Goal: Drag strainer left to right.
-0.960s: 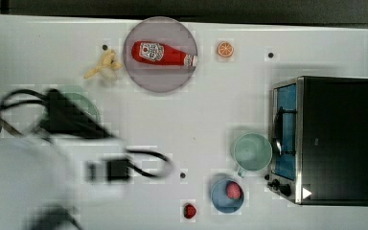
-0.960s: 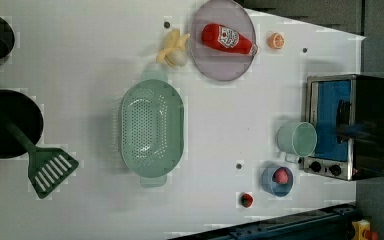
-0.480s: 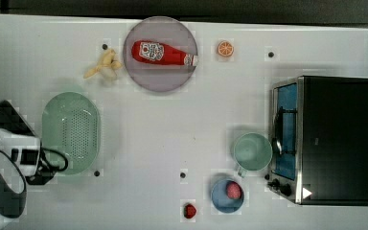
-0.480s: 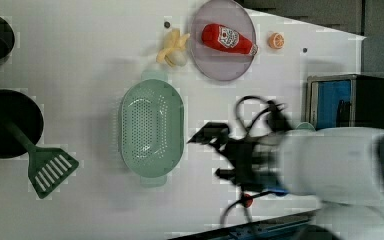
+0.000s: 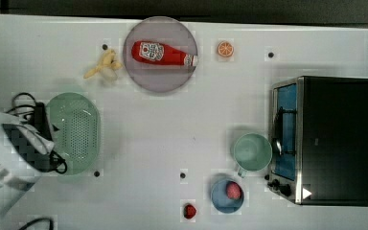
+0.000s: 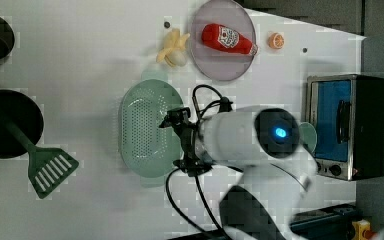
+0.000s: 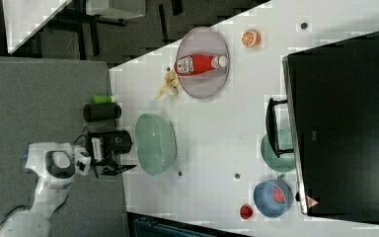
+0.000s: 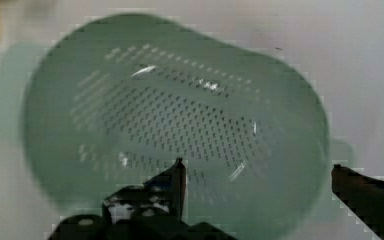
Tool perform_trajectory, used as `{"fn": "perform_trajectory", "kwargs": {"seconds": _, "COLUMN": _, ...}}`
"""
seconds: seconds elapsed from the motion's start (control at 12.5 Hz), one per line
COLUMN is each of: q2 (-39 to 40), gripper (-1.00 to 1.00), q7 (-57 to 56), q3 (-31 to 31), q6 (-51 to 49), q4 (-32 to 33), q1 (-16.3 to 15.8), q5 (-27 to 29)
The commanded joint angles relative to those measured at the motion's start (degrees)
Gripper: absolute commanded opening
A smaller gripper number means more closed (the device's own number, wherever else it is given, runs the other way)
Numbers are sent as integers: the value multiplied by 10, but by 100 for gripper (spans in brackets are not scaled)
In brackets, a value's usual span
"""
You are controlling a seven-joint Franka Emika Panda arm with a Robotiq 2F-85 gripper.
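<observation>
My gripper (image 8: 257, 172) stood spread as wide as it goes, with nothing between its fingers (image 8: 172, 182), and hung over the pale mint-green oval plastic strainer (image 5: 76, 132). The wrist view looked straight down into its grid of small holes, one finger over the bowl and the other out past its rim. The strainer lay on the white table (image 5: 172, 134) at the top view's left, below the small peeled banana (image 5: 103, 67) and well apart from the round mint-green mug (image 5: 252, 152), which sat just beside the black toaster oven (image 5: 326, 139) at the top view's right. The round grey-purple plate (image 5: 165, 79) carried a red ketchup bottle (image 5: 160, 53).
</observation>
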State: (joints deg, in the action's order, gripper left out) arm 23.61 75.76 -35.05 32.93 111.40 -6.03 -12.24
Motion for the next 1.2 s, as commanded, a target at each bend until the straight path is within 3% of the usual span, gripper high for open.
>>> {"fn": "perform_trajectory", "kwargs": {"seconds": 0.08, "q2": 49, "gripper": 100, "q7": 107, "q3": 11, "q6": 71, "q4": 4, "q1": 11, "q5": -23}}
{"fn": "perform_trajectory", "kwargs": {"seconds": 0.4, "q2": 110, "gripper": 100, "q7": 107, "q3": 45, "q6": 185, "q4": 26, "q1": 12, "q5": -38}}
{"fn": "perform_trajectory", "kwargs": {"seconds": 0.88, "q2": 106, "gripper": 100, "q7": 103, "q3": 95, "q6": 237, "q4": 84, "q1": 14, "q5": -54}}
{"fn": "perform_trajectory", "kwargs": {"seconds": 1.2, "q2": 72, "gripper": 100, "q7": 95, "q3": 101, "q6": 260, "q4": 134, "q1": 37, "q5": -54}}
